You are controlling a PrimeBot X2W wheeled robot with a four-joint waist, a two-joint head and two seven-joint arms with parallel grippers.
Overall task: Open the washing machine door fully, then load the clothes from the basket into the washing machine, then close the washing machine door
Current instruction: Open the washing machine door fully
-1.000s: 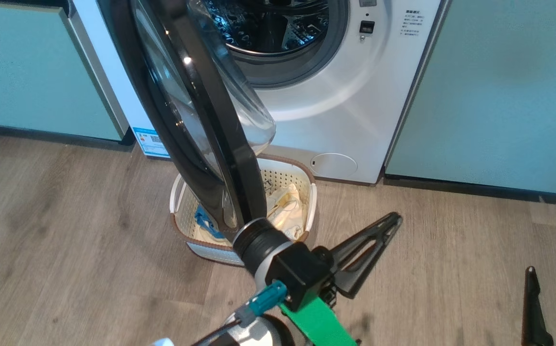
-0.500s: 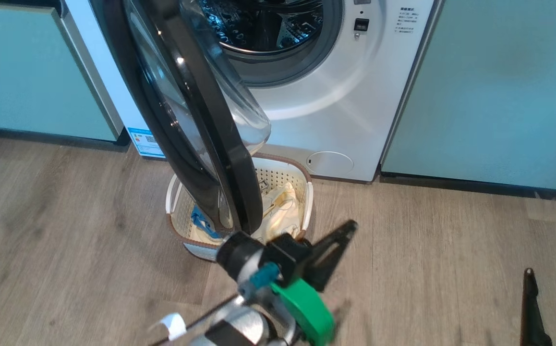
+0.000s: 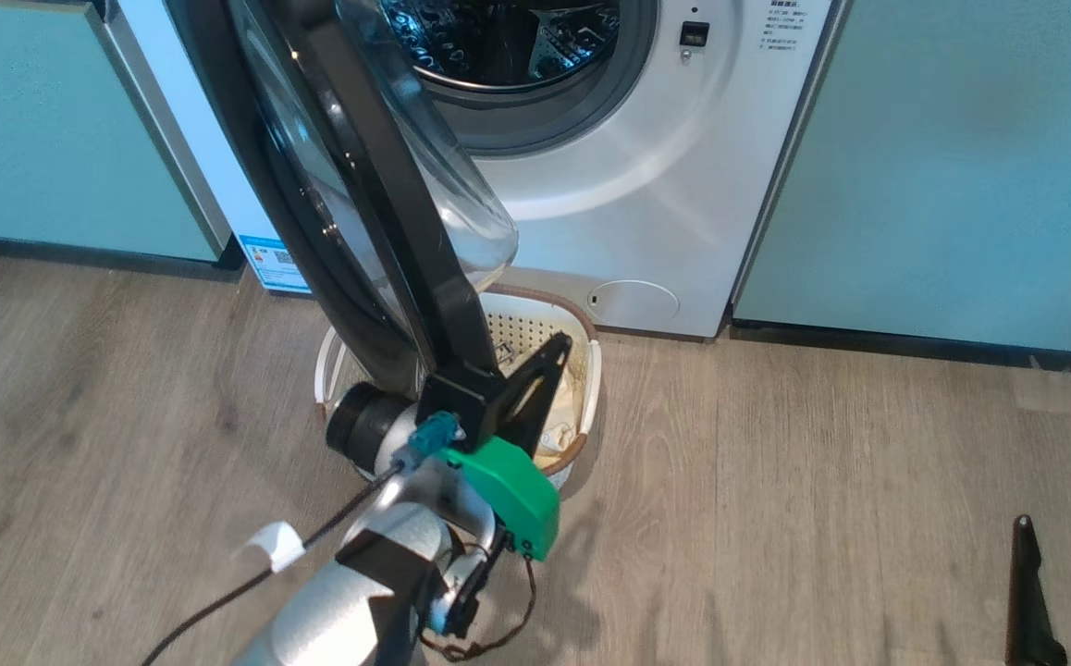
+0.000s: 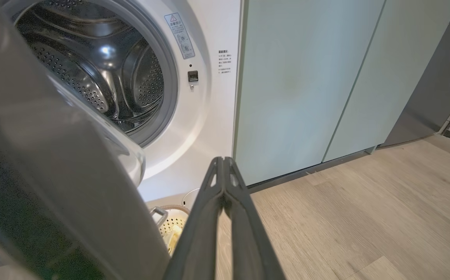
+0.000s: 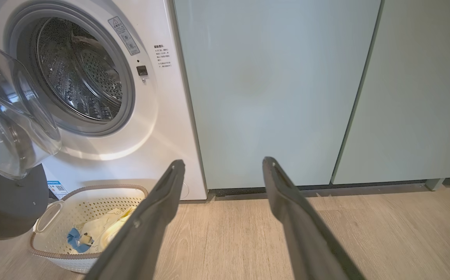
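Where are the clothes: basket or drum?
In the basket. The clothes lie on its bottom, cream and blue; the visible part of the drum shows bare steel.

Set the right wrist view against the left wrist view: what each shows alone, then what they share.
Right wrist, not left: the right gripper with fingers spread, a scrap of bright blue fabric, the blue corner sticker. Left wrist, not right: the left gripper, fingers pressed shut. Both: the white washing machine and its shiny steel drum, the cream perforated plastic basket, the pale green cabinet doors.
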